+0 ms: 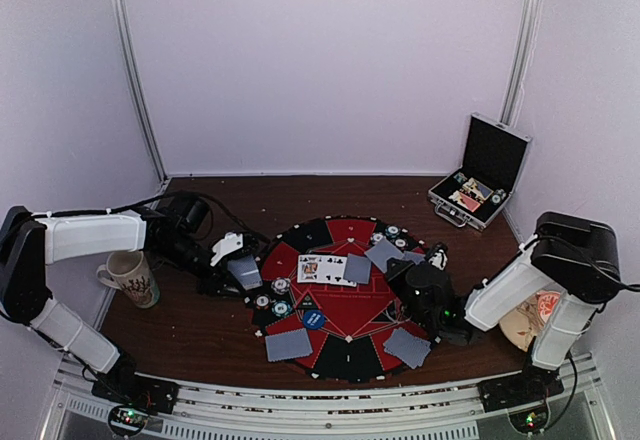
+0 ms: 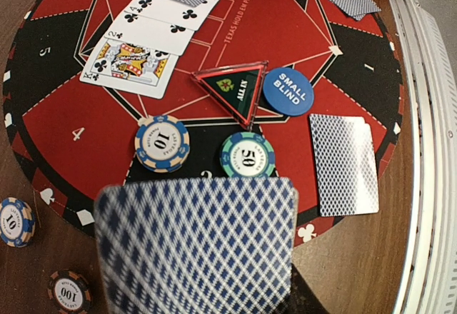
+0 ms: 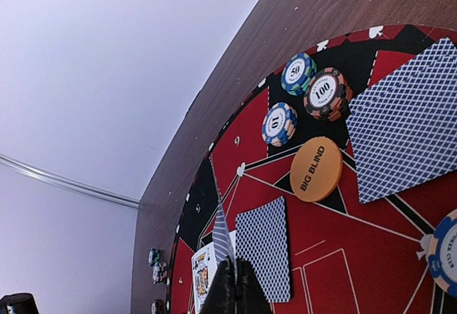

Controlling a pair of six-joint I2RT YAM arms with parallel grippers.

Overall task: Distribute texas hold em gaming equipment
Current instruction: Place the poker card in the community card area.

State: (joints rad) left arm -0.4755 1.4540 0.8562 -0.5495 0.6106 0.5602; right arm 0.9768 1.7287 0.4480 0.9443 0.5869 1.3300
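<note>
left tool [image 1: 237,264]: clamped on held card [image 2: 196,250], which hides its fingers in the wrist view
right tool [image 3: 232,284]: pinched tight on edge-on card [image 3: 221,237]
left wrist view: 50 chip [image 2: 247,155] just beyond the held card, small blind disc [image 2: 288,91] further ahead
right wrist view: big blind disc [image 3: 316,169] ahead-right of the tool
top view: mug [image 1: 130,278] left of left tool

Round red-and-black felt poker mat [image 1: 352,308] lies mid dark brown wooden table [image 1: 200,335]. Patterned white ceramic mug [image 1: 130,278] stands left of mat, off it. Open silver-edged black case [image 1: 482,182] sits beyond mat's far-right edge, lid up.
</note>
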